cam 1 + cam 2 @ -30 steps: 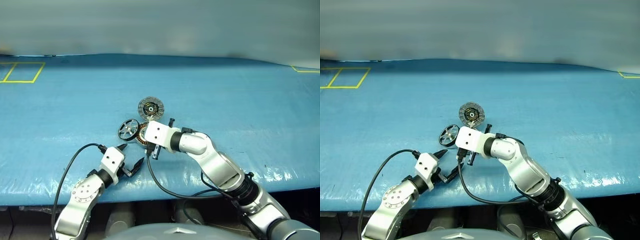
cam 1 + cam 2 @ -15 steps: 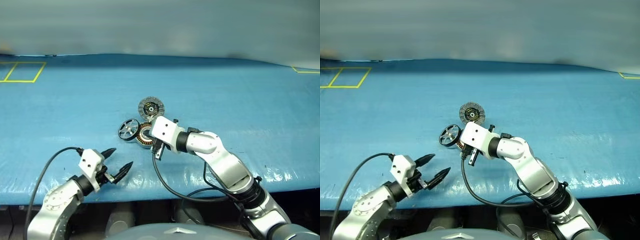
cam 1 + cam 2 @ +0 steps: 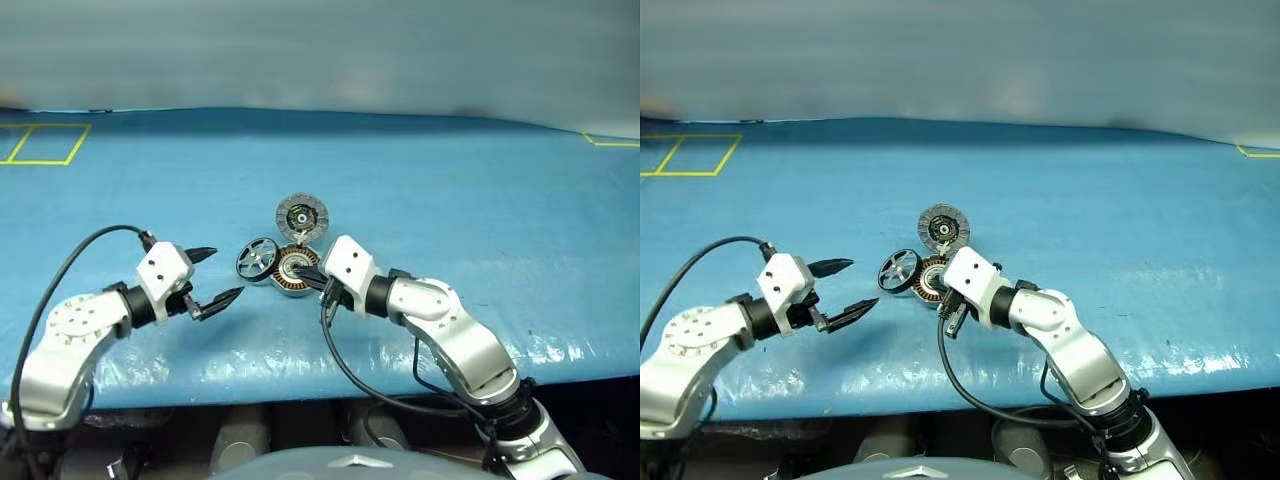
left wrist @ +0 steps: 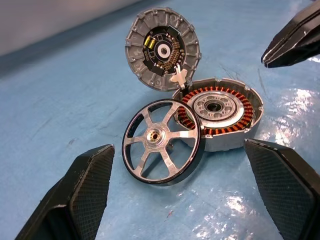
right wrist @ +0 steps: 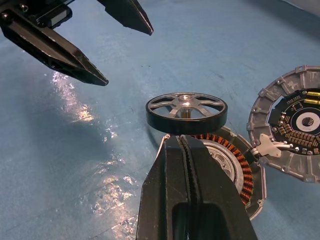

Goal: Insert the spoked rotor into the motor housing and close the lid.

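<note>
- Left wrist view: rotor [image 4: 163, 145] leans tilted against the housing [image 4: 222, 118] rim, not yet seated; lid [image 4: 163, 48] stands open behind, on its hinge.
- Left gripper [image 3: 208, 277]: fingers spread wide, empty, aimed at the rotor from beside it.
- Right gripper [image 5: 181, 145]: fingers pressed together, holding nothing, tip in the air above the housing's right side.
- Step, as I judge it: insertion pending.
- Next move: I'd pinch the rotor's rim, lift, level it over the windings, then lower.
</note>
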Motion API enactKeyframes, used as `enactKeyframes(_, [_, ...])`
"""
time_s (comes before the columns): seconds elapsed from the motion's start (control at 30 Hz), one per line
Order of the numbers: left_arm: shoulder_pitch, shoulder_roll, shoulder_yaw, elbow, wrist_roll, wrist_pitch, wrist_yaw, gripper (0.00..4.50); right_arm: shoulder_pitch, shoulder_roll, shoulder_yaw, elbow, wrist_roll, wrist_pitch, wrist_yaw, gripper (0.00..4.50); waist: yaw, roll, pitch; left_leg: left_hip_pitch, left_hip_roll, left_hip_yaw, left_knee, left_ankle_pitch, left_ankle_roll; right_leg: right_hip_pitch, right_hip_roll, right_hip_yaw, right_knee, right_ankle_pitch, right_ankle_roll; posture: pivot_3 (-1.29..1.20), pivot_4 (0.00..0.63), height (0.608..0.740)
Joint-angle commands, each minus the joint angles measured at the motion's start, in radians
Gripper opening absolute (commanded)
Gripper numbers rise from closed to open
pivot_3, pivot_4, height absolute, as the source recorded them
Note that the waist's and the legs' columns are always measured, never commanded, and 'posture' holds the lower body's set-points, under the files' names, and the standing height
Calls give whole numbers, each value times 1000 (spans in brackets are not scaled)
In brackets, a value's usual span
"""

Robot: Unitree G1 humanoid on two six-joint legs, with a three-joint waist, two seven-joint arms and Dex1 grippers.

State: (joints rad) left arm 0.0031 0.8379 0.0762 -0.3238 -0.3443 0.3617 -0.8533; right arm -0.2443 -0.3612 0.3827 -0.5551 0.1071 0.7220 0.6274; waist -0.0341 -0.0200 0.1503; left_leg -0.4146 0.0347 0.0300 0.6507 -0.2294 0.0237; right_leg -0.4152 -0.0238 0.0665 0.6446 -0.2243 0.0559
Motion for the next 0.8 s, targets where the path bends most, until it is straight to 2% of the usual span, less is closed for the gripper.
enactKeyframes(0.03, [-143,78,-68,92,34,19,-130,4500,8,-5,-19,-41,18,-12,-11,31,0,0,0,0,0,0,0,0,0,0,0,0,0,-1,2,0,150,740])
enactKeyframes(0.23, [-459,144,-258,322,169,-32,-357,4500,29,-8,-24,-52,27,-2,-30,31,5,-1,0,-2,-6,1,0,0,0,-1,0,0,0,-1,2,0,150,740])
enactKeyframes(0.4, [-685,124,-394,512,261,-55,-551,4500,64,4,-47,-54,58,-4,-47,31,8,-1,0,-4,-7,1,0,0,0,-1,1,0,0,-1,2,0,150,740])
enactKeyframes(0.63, [-935,23,-535,721,377,-79,-739,4500,137,18,-83,-24,92,-24,-71,31,12,-2,1,-7,-7,-2,4,0,1,-2,3,0,0,-2,4,0,150,740])
enactKeyframes(0.8, [-1026,-43,-590,822,419,-78,-761,4500,153,22,-101,-16,105,-23,-84,31,8,-2,1,-12,-7,-4,10,-1,2,-4,3,0,2,-1,6,0,150,740])
